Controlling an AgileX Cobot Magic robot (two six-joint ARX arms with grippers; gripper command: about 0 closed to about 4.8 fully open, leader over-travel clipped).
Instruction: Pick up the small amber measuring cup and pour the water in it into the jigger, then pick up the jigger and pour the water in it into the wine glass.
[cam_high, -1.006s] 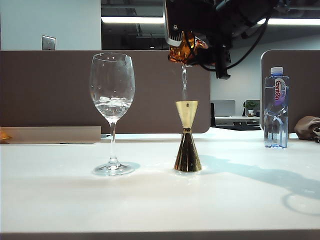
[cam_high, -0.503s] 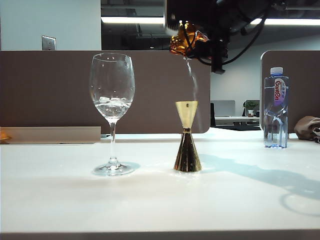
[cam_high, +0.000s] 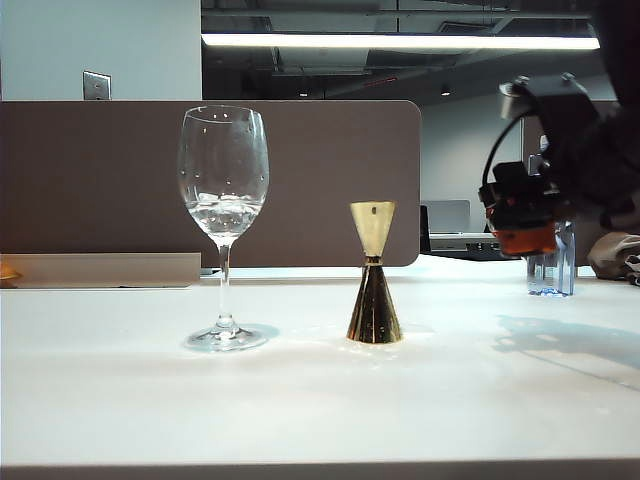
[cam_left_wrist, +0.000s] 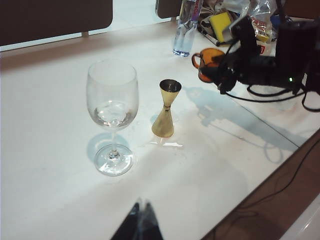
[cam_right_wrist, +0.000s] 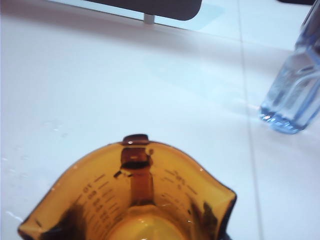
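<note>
Holding the small amber measuring cup (cam_high: 524, 238) upright above the table (cam_high: 300, 400), my right gripper (cam_high: 520, 205) is clamped around it, off to the right near the plastic water bottle (cam_high: 552, 262). Looking into the cup from the right wrist, I cannot tell whether any water is left. The jigger (cam_high: 374, 273) stands mid-table with small splashes at its foot; its fill is hidden. The wine glass (cam_high: 223, 225), well left, holds a little water (cam_high: 224, 213). My left gripper (cam_left_wrist: 140, 222) hovers closed and empty, short of the glass.
</note>
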